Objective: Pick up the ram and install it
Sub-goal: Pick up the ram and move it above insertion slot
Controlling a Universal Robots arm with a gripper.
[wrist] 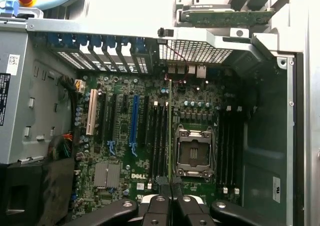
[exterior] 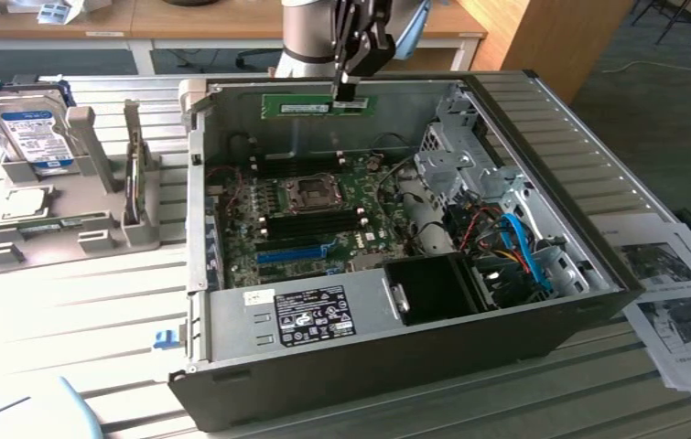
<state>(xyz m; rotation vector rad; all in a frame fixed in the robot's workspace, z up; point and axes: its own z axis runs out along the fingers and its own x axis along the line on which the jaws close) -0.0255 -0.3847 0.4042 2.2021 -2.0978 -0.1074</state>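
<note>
The ram [exterior: 317, 106] is a thin green stick with a white label. It hangs level above the motherboard of the open computer case [exterior: 589, 265], with my gripper [exterior: 348, 91] shut on its end nearer the exterior view's right. In the wrist view the ram [wrist: 170, 131] shows edge-on as a thin line running out from between my black fingers [wrist: 159, 202], over the motherboard [wrist: 200, 93]. Below lie dark memory slots [wrist: 157, 131] beside the CPU socket [wrist: 192, 153], with another set of slots [wrist: 227, 141] on its other side.
A long blue slot [exterior: 290, 253] sits near the power supply [exterior: 308, 315]. Drive cage [exterior: 468, 151] and blue cables [exterior: 523, 251] fill the case's side at the exterior view's right. A grey rack holding a hard drive [exterior: 30, 133] stands at the left; papers [exterior: 674, 293] lie at the right.
</note>
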